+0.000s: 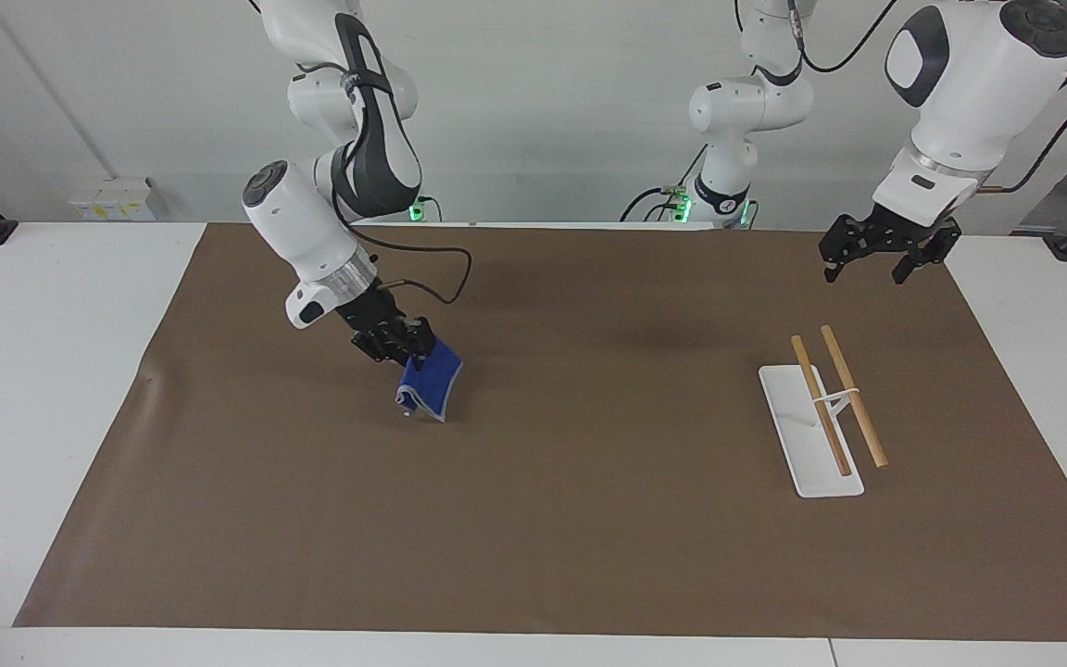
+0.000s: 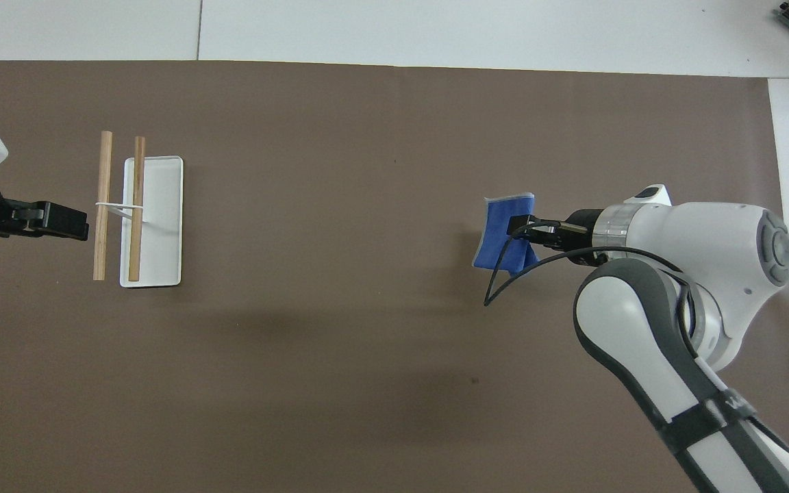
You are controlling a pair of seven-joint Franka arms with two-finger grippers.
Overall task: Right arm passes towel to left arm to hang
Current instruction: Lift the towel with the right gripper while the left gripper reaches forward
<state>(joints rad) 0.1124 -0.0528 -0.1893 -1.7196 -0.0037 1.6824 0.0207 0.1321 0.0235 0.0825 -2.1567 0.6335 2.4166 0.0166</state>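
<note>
The towel [image 1: 432,382] [image 2: 504,231], a small royal-blue cloth with a light-grey edge, hangs folded in the air over the brown mat. My right gripper [image 1: 411,348] [image 2: 522,224] is shut on its upper part and tilts toward the middle of the table. My left gripper [image 1: 876,257] [image 2: 66,222] hovers open and holds nothing, up in the air at the left arm's end of the table, beside the rack's rods as the overhead view shows it. The rack is a white base [image 1: 797,431] [image 2: 161,205] carrying two wooden rods [image 1: 853,395] [image 2: 101,205] side by side.
A brown mat [image 1: 552,519] [image 2: 340,342] covers most of the white table. A black cable [image 1: 432,269] [image 2: 504,281] loops from the right wrist beside the towel. The left arm's base stands at the robots' edge of the table.
</note>
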